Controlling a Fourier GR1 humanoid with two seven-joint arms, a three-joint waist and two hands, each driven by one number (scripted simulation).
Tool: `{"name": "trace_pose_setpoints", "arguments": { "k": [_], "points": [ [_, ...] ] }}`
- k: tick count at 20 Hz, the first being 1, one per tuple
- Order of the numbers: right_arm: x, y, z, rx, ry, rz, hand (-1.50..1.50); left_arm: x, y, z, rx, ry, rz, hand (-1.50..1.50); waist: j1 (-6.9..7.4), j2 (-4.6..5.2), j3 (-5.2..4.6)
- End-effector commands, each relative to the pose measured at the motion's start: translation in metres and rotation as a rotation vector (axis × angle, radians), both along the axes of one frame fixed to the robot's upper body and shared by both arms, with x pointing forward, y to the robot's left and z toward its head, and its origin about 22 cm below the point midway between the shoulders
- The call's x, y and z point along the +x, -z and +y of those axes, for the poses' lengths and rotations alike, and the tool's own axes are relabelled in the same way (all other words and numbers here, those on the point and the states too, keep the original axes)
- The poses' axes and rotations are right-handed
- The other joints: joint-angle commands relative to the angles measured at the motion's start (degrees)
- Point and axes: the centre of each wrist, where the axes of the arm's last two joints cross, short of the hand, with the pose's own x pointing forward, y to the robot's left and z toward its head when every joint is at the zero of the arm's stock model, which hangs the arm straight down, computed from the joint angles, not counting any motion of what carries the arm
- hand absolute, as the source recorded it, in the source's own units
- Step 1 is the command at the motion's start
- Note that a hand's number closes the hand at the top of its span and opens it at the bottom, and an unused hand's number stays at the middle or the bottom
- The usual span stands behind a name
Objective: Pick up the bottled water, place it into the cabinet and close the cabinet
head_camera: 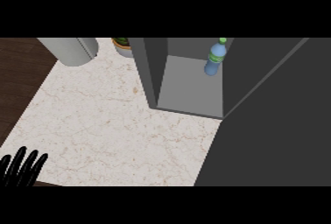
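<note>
A blue water bottle [214, 61] with a green cap stands upright inside the dark grey cabinet [191, 92], at the back right of its floor. The cabinet's door [271, 127] is swung partway, a large dark panel covering the right side of the view. My left hand [20, 168] rests at the lower left corner, fingers straight and pointing up, holding nothing. My right hand does not show; the door panel fills that side.
A grey cylinder [72, 49] lies at the counter's back left. A potted plant [123, 44] stands just left of the cabinet. The marble counter [110, 127] ends at a dark wooden floor [19, 74] on the left.
</note>
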Motion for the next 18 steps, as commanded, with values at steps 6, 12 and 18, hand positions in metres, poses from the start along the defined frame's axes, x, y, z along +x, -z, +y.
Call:
{"name": "trace_pose_setpoints", "arguments": {
  "k": [6,12,18],
  "points": [
    [0.01,-0.007,0.023,-0.027,-0.074,0.047,1.5,0.006,-0.011,0.021,0.029,0.016,-0.022,-1.5,1.57,0.89,-0.24],
    [0.023,0.002,0.027,0.017,-0.011,0.086,1.5,0.013,-0.016,0.022,0.021,0.029,-0.04,-1.5,1.48,1.67,-0.16],
    [0.035,0.01,0.034,0.096,0.023,0.181,1.5,0.015,-0.021,0.027,0.028,0.033,-0.042,-1.5,2.79,2.29,0.02]
  ]
}}
